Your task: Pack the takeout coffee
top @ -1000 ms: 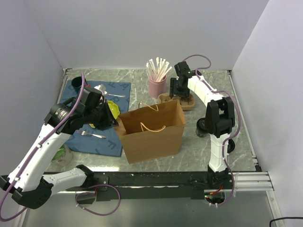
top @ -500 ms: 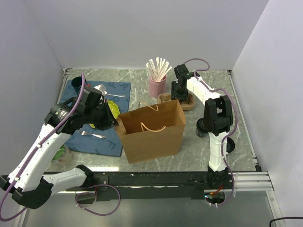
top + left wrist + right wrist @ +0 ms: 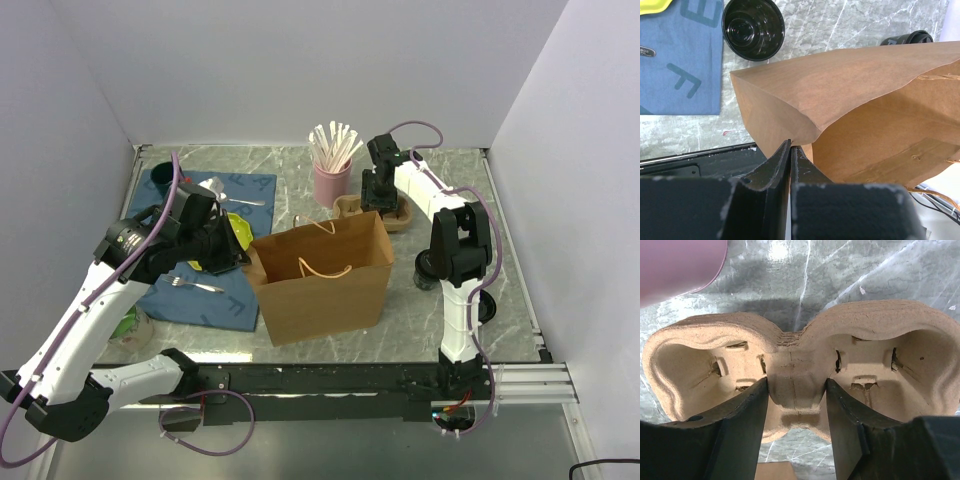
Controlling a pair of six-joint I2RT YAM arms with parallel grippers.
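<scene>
The brown paper bag (image 3: 325, 285) stands open mid-table. My left gripper (image 3: 238, 256) is shut on the bag's left rim; in the left wrist view the bag (image 3: 865, 95) fills the right part of the frame, with the gripper (image 3: 790, 146) pinching its folded corner. The cardboard cup carrier (image 3: 396, 216) lies behind the bag. My right gripper (image 3: 380, 196) points down onto it. In the right wrist view the carrier (image 3: 890, 365) is empty, and the gripper (image 3: 796, 390) is shut on its centre ridge. The black lidded coffee cup (image 3: 428, 270) stands right of the bag and also shows as a small cup (image 3: 905, 38).
A pink cup of wooden stirrers (image 3: 332, 178) stands just left of the carrier, its pink cup (image 3: 680, 265) close to my right fingers. A blue mat (image 3: 205, 250) holds a fork, a yellow-green dish and a dark cup. A black bowl (image 3: 753, 27) sits beside the mat.
My right gripper has settled onto the carrier and its jaws have narrowed against the centre ridge. The left arm and the bag have not moved.
</scene>
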